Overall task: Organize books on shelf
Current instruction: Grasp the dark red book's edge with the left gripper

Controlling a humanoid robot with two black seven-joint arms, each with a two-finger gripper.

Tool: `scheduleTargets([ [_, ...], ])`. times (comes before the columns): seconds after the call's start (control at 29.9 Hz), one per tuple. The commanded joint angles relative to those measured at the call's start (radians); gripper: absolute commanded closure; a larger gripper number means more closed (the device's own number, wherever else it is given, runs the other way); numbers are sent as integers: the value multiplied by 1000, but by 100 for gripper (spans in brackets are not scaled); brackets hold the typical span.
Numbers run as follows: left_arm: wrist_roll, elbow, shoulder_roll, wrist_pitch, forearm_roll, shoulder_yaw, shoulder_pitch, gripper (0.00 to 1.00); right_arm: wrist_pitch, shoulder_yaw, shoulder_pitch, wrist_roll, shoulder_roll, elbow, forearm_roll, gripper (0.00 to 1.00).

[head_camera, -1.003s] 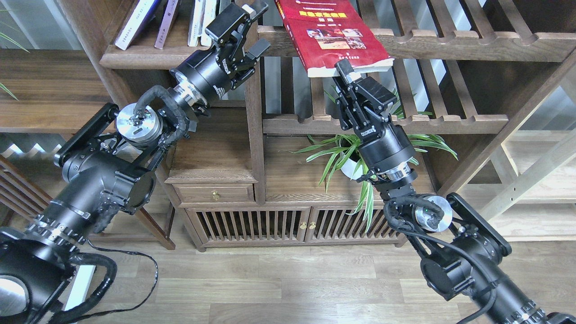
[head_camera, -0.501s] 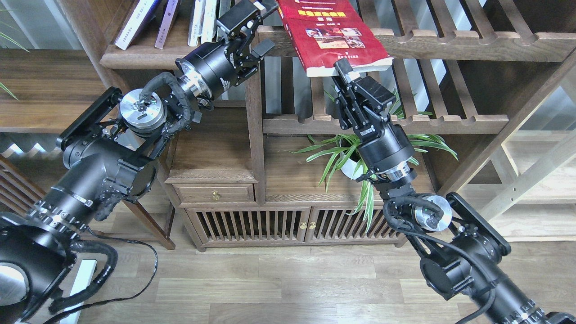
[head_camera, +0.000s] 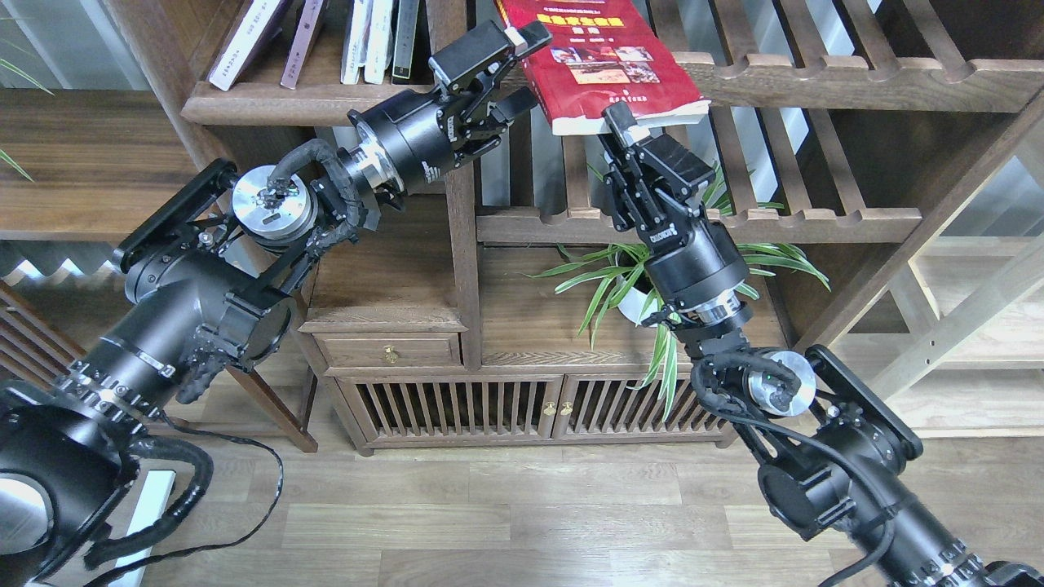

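My right gripper [head_camera: 626, 124] is clamped on the near bottom edge of the red book [head_camera: 608, 69], one finger showing on top of the page block and the rest of the claw underneath. The book lies cover up, tilted, resting across the scalloped front rail of the slatted shelf [head_camera: 816, 81] with its near corner hanging out over the gap. My left gripper [head_camera: 519, 67] is spread wide with nothing in it, its upper finger at the book's left edge near the spine and its lower finger below; I can't say whether either finger touches the cover. Further left, past the upright post [head_camera: 461, 212], is the solid shelf [head_camera: 269, 102] where other books [head_camera: 367, 41] already stand or lean, a pale one [head_camera: 245, 41] slanting at the far left. Below, a spider plant [head_camera: 644, 277] sits in the lower bay. I judge this to be the handover step: the red book is out of place and about to pass from right to left. Next I'd want the left fingers squared around the spine edge and closed firmly before the right lets go, or the book may slide off the rail.
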Motion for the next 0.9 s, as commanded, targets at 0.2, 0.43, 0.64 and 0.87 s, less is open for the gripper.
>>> scheduleTargets([
  [0.2,-2,1,0,0,-2,-6,-3,3,0,-21,4,-3,35,0,-38,100],
  [0.43,-6,1,0,1,-3,-4,-15,8,0,-21,2,-3,35,0,-45,100],
  [0.64,1,-5,0,-2,-12,-3,-16,34,0,-21,1,-3,33,0,-46,100],
  [0.87,5,-10,0,-39,-41,14,-15,71,0,-20,1,-3,33,0,-46,100],
])
